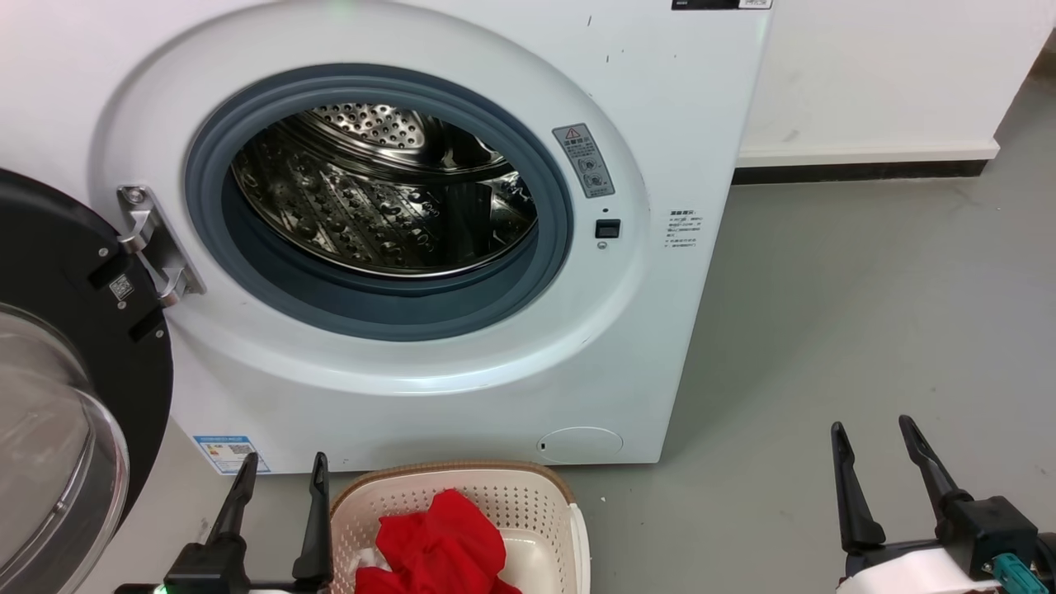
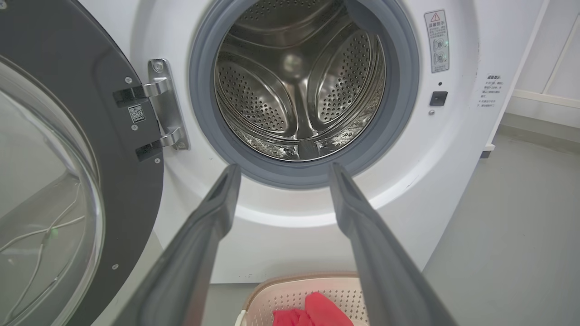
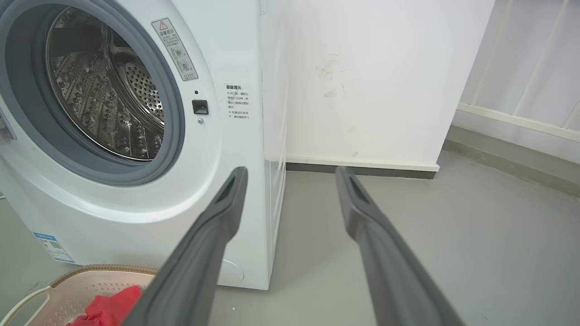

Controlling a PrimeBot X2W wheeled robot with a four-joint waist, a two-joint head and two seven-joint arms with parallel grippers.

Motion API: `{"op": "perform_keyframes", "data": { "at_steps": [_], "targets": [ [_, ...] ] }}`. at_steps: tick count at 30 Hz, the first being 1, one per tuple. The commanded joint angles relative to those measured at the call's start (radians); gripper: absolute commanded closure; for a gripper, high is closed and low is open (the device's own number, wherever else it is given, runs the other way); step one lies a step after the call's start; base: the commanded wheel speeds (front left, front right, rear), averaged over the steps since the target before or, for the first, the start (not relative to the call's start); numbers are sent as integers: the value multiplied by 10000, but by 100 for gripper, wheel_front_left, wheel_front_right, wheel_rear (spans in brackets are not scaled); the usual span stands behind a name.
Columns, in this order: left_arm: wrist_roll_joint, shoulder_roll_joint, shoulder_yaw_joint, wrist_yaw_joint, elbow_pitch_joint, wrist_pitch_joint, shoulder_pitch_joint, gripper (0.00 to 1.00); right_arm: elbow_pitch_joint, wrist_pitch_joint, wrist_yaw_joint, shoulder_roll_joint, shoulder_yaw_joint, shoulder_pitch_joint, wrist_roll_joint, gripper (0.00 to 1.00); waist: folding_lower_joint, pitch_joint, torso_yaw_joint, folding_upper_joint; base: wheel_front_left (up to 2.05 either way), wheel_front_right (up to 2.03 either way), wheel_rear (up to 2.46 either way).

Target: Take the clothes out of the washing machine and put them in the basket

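The white washing machine (image 1: 462, 396) stands in front of me with its door (image 1: 74, 346) swung open to the left; its steel drum (image 1: 388, 190) holds nothing I can see. On the floor below the porthole, the cream basket (image 1: 462, 495) holds the red clothes (image 1: 441, 544). The basket (image 2: 290, 294) and red clothes (image 2: 317, 310) also show low in the left wrist view, and the clothes (image 3: 113, 305) in the right wrist view. My left gripper (image 1: 280, 466) is open just left of the basket. My right gripper (image 1: 874, 433) is open over bare floor far right.
A white wall panel with a dark baseboard (image 1: 858, 169) stands right of the machine. Grey floor (image 1: 825, 330) spreads to the right. The open door's glass bowl (image 1: 49, 445) bulges out at my left.
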Motion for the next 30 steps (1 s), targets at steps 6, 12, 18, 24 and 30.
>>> {"op": "perform_keyframes", "data": {
  "at_steps": [6, 12, 18, 24, 30],
  "targets": [
    [195, -109, 0, -43, -36, -26, 144, 0, 33, -23, -13, 7, -4, 115, 59, 0, 1, -27, -113, 0, 0, 0, 0],
    [235, -161, 12, -63, 3, -26, 116, 0, 46, -23, -14, 7, 1, 58, 96, 0, 1, -10, -114, 0, 0, 0, 0],
    [285, -188, 28, -39, -61, -26, 126, 0, 54, -23, -13, 7, 26, 17, 114, 0, 1, -31, -100, 0, 0, 0, 0],
    [289, -214, -14, 21, -111, -26, 170, 0, 42, -23, -14, 7, 42, -1, 131, 0, 1, -25, -91, 0, 0, 0, 0],
    [270, -223, 8, 18, -113, -26, 168, 0, 74, -23, -14, 7, 56, -38, 149, 0, 1, 5, -88, 0, 0, 0, 0]
  ]
}}
